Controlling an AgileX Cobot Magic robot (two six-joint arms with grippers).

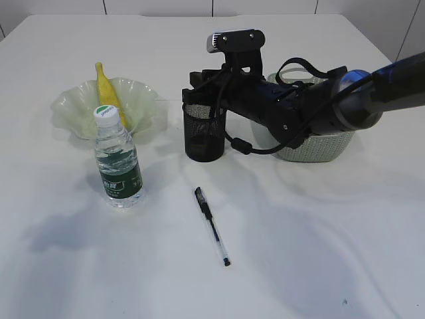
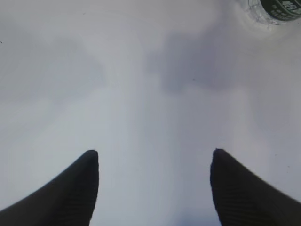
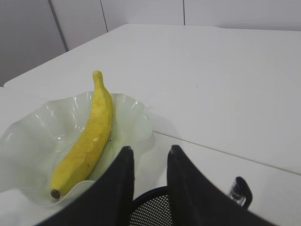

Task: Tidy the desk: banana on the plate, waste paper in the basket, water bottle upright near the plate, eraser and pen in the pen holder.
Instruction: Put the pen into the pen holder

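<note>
A yellow banana [image 1: 106, 90] lies on the pale green wavy plate [image 1: 70, 106]; both also show in the right wrist view, banana [image 3: 87, 136] and plate [image 3: 28, 136]. A water bottle [image 1: 118, 163] stands upright in front of the plate. A black pen [image 1: 212, 224] lies on the table. My right gripper [image 3: 150, 148] hovers just above the black mesh pen holder [image 1: 202, 136], jaws a little apart and empty. My left gripper [image 2: 153, 153] is open and empty over bare table, with the bottle's base [image 2: 277, 9] at the far right. Eraser and waste paper are not visible.
A white and green basket [image 1: 319, 146] stands right of the pen holder, mostly hidden behind my right arm [image 1: 299, 106], which reaches across from the right. The table's far edge meets a white wall.
</note>
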